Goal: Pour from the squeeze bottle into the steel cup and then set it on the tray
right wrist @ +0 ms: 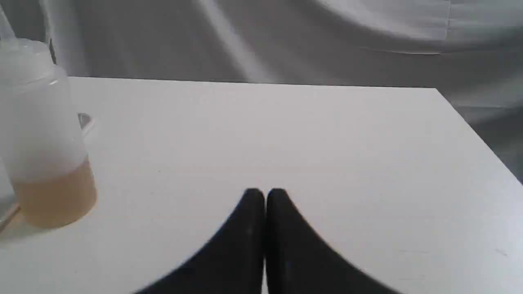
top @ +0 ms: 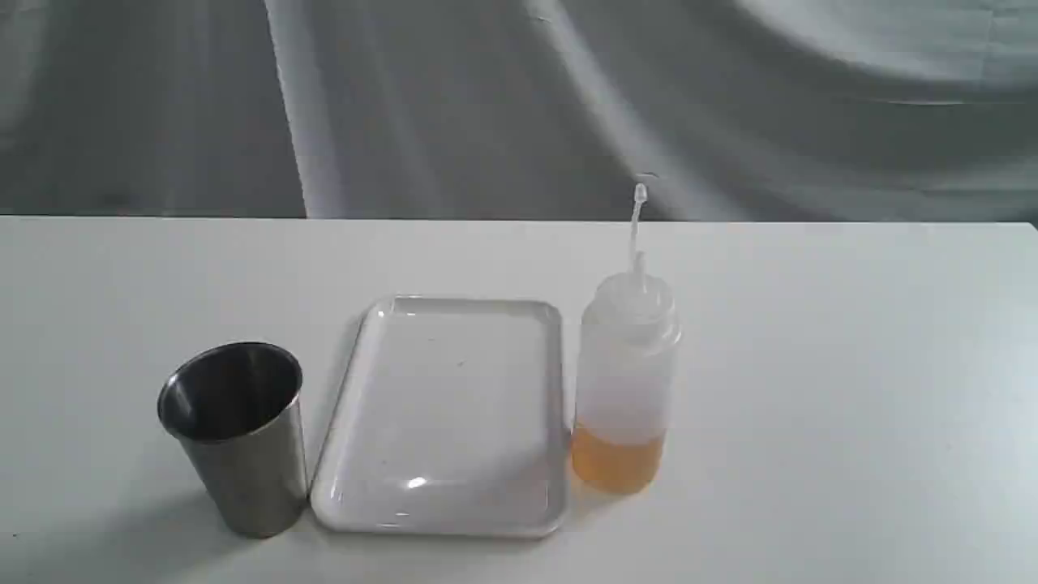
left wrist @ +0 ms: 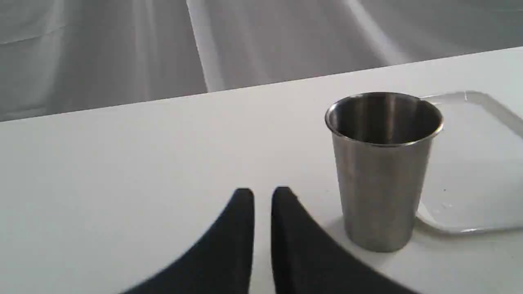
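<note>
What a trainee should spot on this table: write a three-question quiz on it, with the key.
1. True or false: the bottle stands on the tray.
2. Multiple choice: the cup is A) lying on its side, B) upright beside the tray, C) held in a gripper.
3. Short answer: what colour is the liquid in the bottle?

Key: 1 false, it stands on the table beside the tray; 2 B; 3 amber-orange.
</note>
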Robot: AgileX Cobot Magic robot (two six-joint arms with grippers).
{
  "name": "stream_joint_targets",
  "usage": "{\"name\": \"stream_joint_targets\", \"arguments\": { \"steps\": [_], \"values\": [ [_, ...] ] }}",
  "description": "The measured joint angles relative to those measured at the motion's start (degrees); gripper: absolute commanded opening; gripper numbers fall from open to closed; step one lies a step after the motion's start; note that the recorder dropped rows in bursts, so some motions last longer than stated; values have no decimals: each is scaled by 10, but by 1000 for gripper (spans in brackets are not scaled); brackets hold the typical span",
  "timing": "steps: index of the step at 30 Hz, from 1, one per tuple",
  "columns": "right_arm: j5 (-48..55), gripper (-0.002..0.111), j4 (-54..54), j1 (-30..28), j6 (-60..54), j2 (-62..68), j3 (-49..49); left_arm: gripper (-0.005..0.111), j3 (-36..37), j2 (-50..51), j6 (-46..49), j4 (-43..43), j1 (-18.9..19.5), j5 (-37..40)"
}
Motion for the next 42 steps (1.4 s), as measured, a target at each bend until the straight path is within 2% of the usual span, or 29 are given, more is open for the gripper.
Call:
{"name": "stream_joint_targets", "arguments": {
  "steps": [14,25,32,42],
  "values": [
    [27,0,1,0,0,0,-4,8,0,0,0,0,0,0],
    [135,0,27,0,0,12,-161,8,0,0,0,0,0,0],
    [192,0,27,0,0,148,-264,8,0,0,0,0,0,0],
    [183,0,27,0,1,361,-387,8,0,0,0,0,0,0]
  ]
}}
